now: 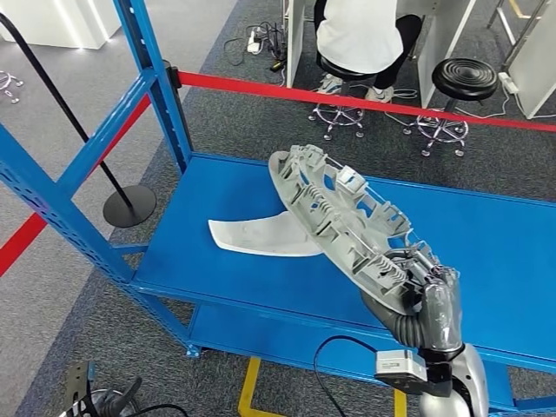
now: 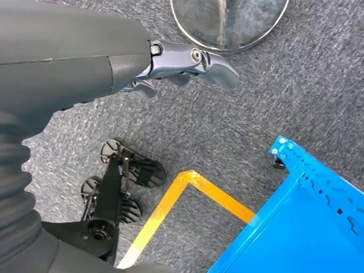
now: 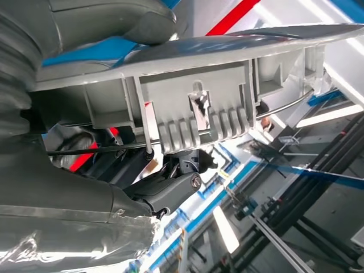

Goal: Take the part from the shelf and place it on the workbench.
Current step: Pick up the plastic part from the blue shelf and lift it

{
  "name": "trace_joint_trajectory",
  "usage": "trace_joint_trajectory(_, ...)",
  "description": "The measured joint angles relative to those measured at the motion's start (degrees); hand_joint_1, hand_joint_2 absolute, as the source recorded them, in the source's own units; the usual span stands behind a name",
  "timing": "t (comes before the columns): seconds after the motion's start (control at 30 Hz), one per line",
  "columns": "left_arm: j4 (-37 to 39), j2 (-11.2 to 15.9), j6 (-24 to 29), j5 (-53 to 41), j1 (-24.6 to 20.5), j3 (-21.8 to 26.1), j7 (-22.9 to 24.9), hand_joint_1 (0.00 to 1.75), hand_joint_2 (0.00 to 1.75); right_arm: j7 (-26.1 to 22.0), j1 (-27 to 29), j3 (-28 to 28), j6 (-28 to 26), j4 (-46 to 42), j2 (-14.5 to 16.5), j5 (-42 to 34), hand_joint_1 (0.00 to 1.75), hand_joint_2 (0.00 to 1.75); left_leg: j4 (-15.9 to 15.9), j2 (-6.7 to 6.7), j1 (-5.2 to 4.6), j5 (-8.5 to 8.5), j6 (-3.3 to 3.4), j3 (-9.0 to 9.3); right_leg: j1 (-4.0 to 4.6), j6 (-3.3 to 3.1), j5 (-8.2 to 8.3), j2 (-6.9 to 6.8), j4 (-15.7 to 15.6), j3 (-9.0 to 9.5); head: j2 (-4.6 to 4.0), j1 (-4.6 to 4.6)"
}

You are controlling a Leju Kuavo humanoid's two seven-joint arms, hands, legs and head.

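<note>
A long grey ribbed plastic part (image 1: 334,208) is tilted above the blue shelf deck (image 1: 216,261), its near end gripped by my right hand (image 1: 433,300) at the front right of the shelf. In the right wrist view the part (image 3: 202,108) sits between the thumb above it and the dark fingers (image 3: 172,190) below it. A flat, pale, fin-shaped wing of the part juts out over the deck. My left hand (image 2: 189,62) hangs over the grey carpet with its fingers stretched out, holding nothing.
Blue shelf uprights (image 1: 154,78) stand at the left. A red barrier tape (image 1: 367,100) runs behind the shelf, with a black stanchion base (image 1: 129,206). A seated person (image 1: 364,35) and a black stool (image 1: 464,78) are beyond. Yellow floor tape (image 2: 180,193) lies by the shelf corner.
</note>
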Motion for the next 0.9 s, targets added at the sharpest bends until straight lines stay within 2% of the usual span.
trace_joint_trajectory(0.23, 0.27, 0.67, 1.46, -2.74, -0.02, -0.02, 0.26, 0.00, 1.75, -2.09, 0.08, 0.19, 4.80, 0.55, 2.68, -7.74, 1.75, 1.75, 0.06, 0.00, -0.24, -0.18, 0.18, -0.04, -0.27, 0.20, 0.00, -0.01, -0.06, 0.00, 0.00, 0.00)
trace_joint_trajectory(0.4, 0.40, 1.15, 2.16, -3.87, -0.09, -0.02, 1.34, 0.00, 1.75, -3.40, 0.11, 0.19, 6.12, 0.50, 4.20, -11.04, 1.75, 1.75, -0.26, 0.05, -0.30, -0.13, 0.79, 0.12, -0.49, 0.82, -0.25, 0.01, -0.06, 0.01, 0.00, -0.03)
trace_joint_trajectory(0.43, 0.42, 1.17, 2.21, -4.00, -0.11, -0.02, 1.43, 0.00, 1.75, -3.44, 0.12, 0.18, 6.14, 0.48, 4.32, -11.07, 1.75, 1.75, -0.49, 0.09, -0.12, 0.06, 0.93, 0.26, -0.43, 1.01, -0.98, -0.05, 0.74, -0.30, 0.00, 0.03)
trace_joint_trajectory(0.47, 0.44, 1.18, 2.25, -4.11, -0.14, -0.02, 1.51, 0.00, 1.75, -3.48, 0.12, 0.17, 6.16, 0.46, 4.39, -11.09, 1.75, 1.75, -0.72, 0.14, 0.09, 0.26, 1.06, 0.39, -0.38, 1.17, -2.36, -0.11, 2.61, -1.04, 0.00, 0.13)
trace_joint_trajectory(0.57, 0.65, 1.17, 2.37, -4.39, -0.19, -0.02, 1.80, 0.00, 1.75, -3.64, 0.20, 0.20, 6.31, 0.48, 4.43, -11.02, 1.75, 1.75, -0.77, 0.20, 0.25, 0.41, 1.15, 0.40, -0.48, 1.33, -7.94, -0.23, 12.86, -5.35, 0.00, 0.32)
trace_joint_trajectory(0.6, 0.75, 1.15, 2.45, -4.53, -0.17, -0.02, 1.93, 0.00, 1.75, -3.71, 0.31, 0.21, 6.41, 0.49, 4.43, -11.01, 1.75, 1.75, -0.75, 0.21, 0.25, 0.41, 1.15, 0.37, -0.50, 1.34, -8.53, -0.24, 15.14, -6.28, 0.00, 0.31)
trace_joint_trajectory(0.63, 0.85, 1.14, 2.56, -4.69, -0.14, -0.02, 2.09, 0.00, 1.75, -3.77, 0.41, 0.21, 6.53, 0.50, 4.43, -11.01, 1.75, 1.75, -0.74, 0.20, 0.27, 0.42, 1.11, 0.35, -0.50, 1.33, -7.91, -0.25, 15.34, -6.26, 0.00, 0.32)
trace_joint_trajectory(0.67, 0.94, 1.13, 2.67, -4.89, -0.11, -0.02, 2.25, 0.00, 1.75, -3.83, 0.50, 0.20, 6.65, 0.50, 4.43, -11.01, 1.75, 1.75, -0.71, 0.19, 0.31, 0.44, 1.04, 0.34, -0.52, 1.28, -6.31, -0.26, 13.37, -5.20, 0.00, 0.31)
trace_joint_trajectory(0.73, 1.08, 1.12, 2.82, -5.20, -0.08, -0.04, 2.51, 0.00, 1.75, -3.95, 0.56, 0.20, 6.85, 0.52, 4.43, -11.00, 1.75, 1.75, -0.60, 0.15, 0.37, 0.52, 0.67, 0.30, -0.53, 1.20, -2.74, -0.24, 5.65, -1.04, 0.00, 0.32)
trace_joint_trajectory(0.8, 1.15, 1.18, 2.88, -5.46, -0.10, -0.08, 2.69, 0.00, 1.75, -4.09, 0.67, 0.21, 7.01, 0.54, 4.43, -10.94, 1.75, 1.75, -0.47, 0.06, 0.36, 0.76, 0.04, 0.14, -0.38, 0.86, -1.16, -0.05, 0.70, 1.61, 0.00, 0.28)
trace_joint_trajectory(0.9, 1.19, 1.25, 2.98, -5.83, -0.04, -0.09, 2.97, 0.00, 1.75, -4.15, 1.02, 0.15, 7.12, 0.56, 4.43, -10.88, 1.75, 1.75, -0.37, -0.01, 0.42, 1.25, -0.95, -0.18, -0.29, -0.03, -0.61, 0.13, 0.20, 1.24, 0.00, 0.26)
